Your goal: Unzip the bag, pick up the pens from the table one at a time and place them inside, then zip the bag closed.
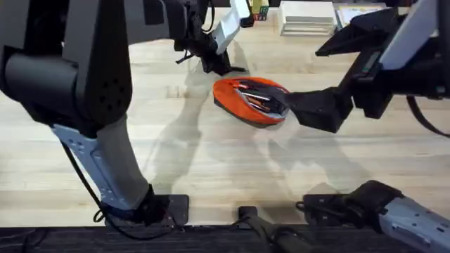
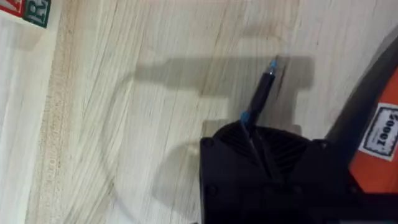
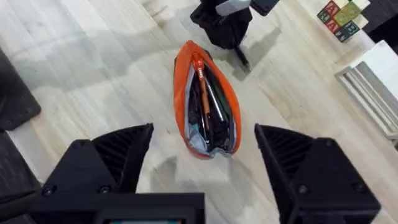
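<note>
Now the bag [image 3: 206,102] lies unzipped on the tabletop [image 1: 211,161], an orange pen [image 3: 200,84] inside, its long axis running straight away from the right claw [image 3: 205,146], whose jaws stand wide apart just short of its near end, holding nothing. Beyond the bag's far end, the left claw [image 2: 261,134] is clamped on the dark pen [image 2: 262,93], tip just above the wood, so it is better placed to drop this pen in.

Readable marks, as seen from my left wrist:
- White label [image 2: 380,134] on the orange bag [image 2: 379,171], just beside my left gripper [image 2: 264,168]: digits that look like "2000", partly cut off.
- Green block [image 2: 37,12], well away from my fingers: letter "R".
</note>
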